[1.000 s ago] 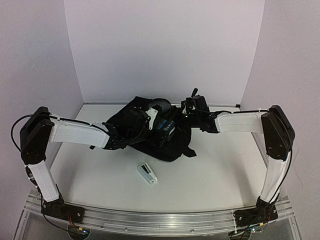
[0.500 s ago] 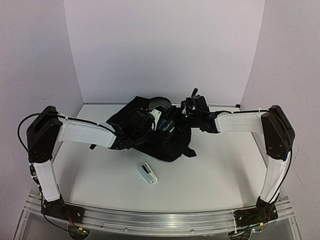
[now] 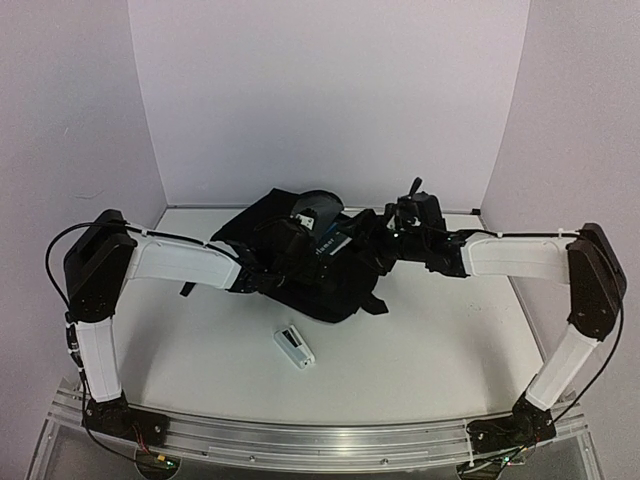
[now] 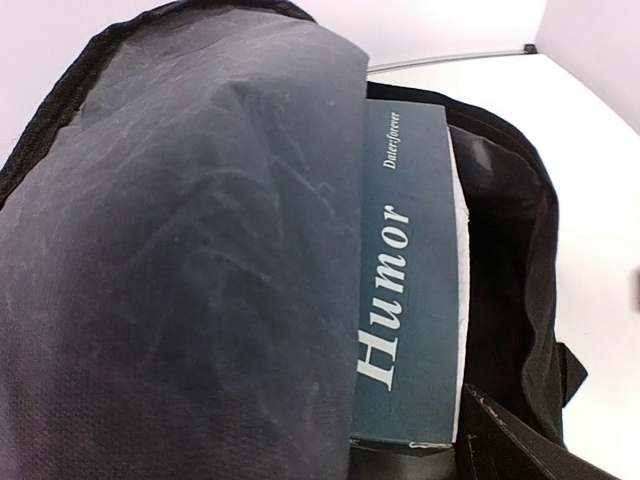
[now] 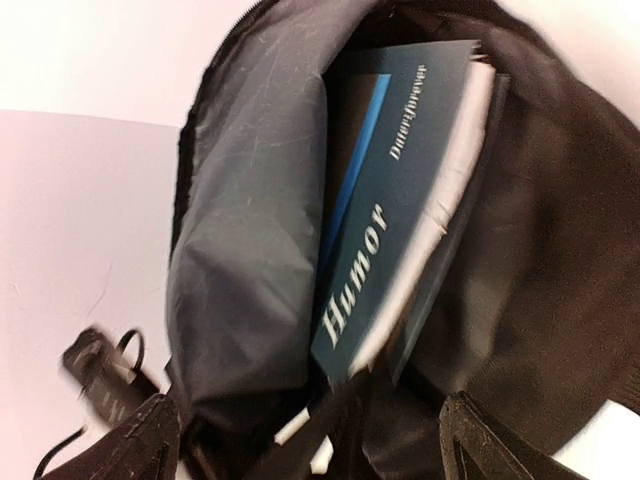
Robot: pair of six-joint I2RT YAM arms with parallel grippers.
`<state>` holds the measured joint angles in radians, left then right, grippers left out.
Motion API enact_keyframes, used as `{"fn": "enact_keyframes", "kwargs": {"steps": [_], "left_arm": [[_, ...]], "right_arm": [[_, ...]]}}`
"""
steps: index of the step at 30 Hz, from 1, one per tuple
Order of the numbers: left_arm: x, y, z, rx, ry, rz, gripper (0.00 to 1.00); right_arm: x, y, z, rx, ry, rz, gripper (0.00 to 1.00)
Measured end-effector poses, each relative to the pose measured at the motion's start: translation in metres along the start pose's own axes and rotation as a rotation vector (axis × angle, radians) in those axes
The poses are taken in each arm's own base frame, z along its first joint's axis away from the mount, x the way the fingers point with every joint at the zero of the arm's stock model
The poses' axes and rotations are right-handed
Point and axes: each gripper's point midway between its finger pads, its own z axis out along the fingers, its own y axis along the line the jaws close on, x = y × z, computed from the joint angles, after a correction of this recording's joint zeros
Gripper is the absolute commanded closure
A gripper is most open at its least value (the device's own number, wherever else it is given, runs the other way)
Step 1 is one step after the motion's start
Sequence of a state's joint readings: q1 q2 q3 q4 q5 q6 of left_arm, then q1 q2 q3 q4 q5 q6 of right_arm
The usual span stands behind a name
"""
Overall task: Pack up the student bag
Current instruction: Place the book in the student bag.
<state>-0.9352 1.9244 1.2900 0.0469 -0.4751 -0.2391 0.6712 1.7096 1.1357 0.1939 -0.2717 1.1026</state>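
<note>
The black student bag lies at the table's middle back with its mouth open. A dark teal book titled "Humor" stands in the opening beside the grey lining. It also shows in the right wrist view and the top view. My left gripper reaches into the bag's mouth and is open at the book's near end; one black finger shows beside it, the other is hidden under the lining. My right gripper is open and empty just outside the mouth, on the bag's right side.
A small white box-like object lies on the table in front of the bag. A black strap trails from the bag's right side. A dark cable or strap lies at the lower left of the right wrist view. White walls stand behind and at both sides.
My left gripper has pushed the book further into the bag. My right arm has drawn back to the right, away from the bag's mouth.
</note>
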Motion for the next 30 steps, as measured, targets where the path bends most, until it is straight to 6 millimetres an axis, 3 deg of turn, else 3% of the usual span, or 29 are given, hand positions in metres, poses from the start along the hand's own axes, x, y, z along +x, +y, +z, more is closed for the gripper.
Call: {"fn": "enact_keyframes", "kwargs": {"steps": [4, 9, 13, 16, 20, 23, 26, 30], "left_arm": [[-0.001, 0.011, 0.005, -0.010, 0.007, -0.023, 0.00], [-0.002, 0.000, 0.004, 0.115, 0.032, -0.034, 0.00], [-0.014, -0.015, -0.025, 0.260, 0.036, -0.047, 0.00], [-0.040, -0.020, -0.059, 0.349, 0.008, -0.078, 0.00], [-0.078, 0.000, -0.088, 0.400, -0.022, -0.177, 0.00], [-0.097, 0.031, -0.077, 0.387, -0.004, -0.268, 0.00], [-0.100, 0.055, -0.047, 0.368, 0.043, -0.340, 0.00], [-0.073, 0.041, -0.013, 0.418, 0.153, -0.377, 0.00]], "right_arm": [[-0.006, 0.010, -0.023, -0.025, -0.042, 0.008, 0.16], [-0.010, 0.013, -0.020, -0.032, -0.058, 0.000, 0.31], [-0.012, 0.008, 0.001, -0.010, -0.053, -0.008, 0.36], [-0.011, -0.004, 0.015, 0.020, -0.046, -0.009, 0.36], [-0.011, -0.015, 0.020, 0.054, -0.054, -0.018, 0.35], [-0.014, -0.016, 0.019, 0.062, -0.075, -0.027, 0.34], [-0.020, -0.020, 0.014, 0.075, -0.100, -0.034, 0.32], [-0.031, -0.027, -0.008, 0.092, -0.142, -0.036, 0.28]]}}
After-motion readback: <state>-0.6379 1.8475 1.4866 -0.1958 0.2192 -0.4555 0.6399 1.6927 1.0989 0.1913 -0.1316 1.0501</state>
